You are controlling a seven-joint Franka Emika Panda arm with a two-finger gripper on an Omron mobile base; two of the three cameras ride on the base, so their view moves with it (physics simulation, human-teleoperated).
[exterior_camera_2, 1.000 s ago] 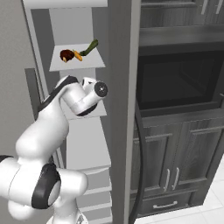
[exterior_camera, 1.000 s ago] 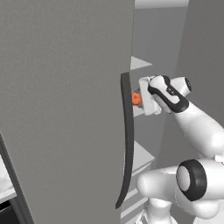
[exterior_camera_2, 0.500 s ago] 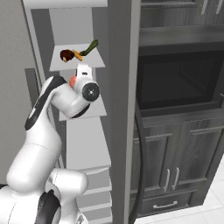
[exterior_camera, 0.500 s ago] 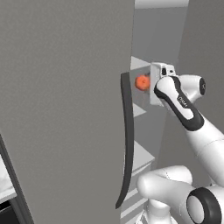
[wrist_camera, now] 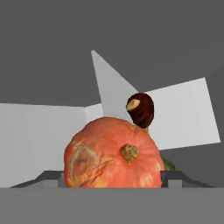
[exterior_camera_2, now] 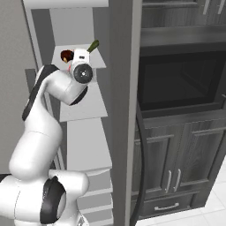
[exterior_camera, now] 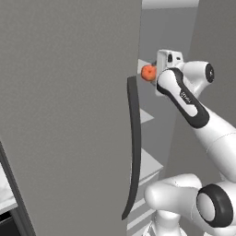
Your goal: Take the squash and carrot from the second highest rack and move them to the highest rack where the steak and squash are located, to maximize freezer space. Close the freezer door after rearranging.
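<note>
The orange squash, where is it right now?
The orange squash sits between the gripper fingers, raised near the highest rack; in the left base view it shows beside the freezer door edge.

Kitchen: open freezer [exterior_camera_2: 119,110], dark wood cabinets [exterior_camera_2: 176,150], built-in microwave [exterior_camera_2: 181,81].

White glossy arm [exterior_camera: 216,133] seen at right of left base frame, built from rounded tubular links. Dark grey-black circular joint cap with pale ring noted at lower right; second dark cap near upper right. Long black strip with small pale lettering set along forearm link. Boxy white hand housing with small dark holes seen at upper centre. In right base frame, arm [exterior_camera_2: 39,137] shown at left: white links, black band, round grey-rimmed disc.
</note>
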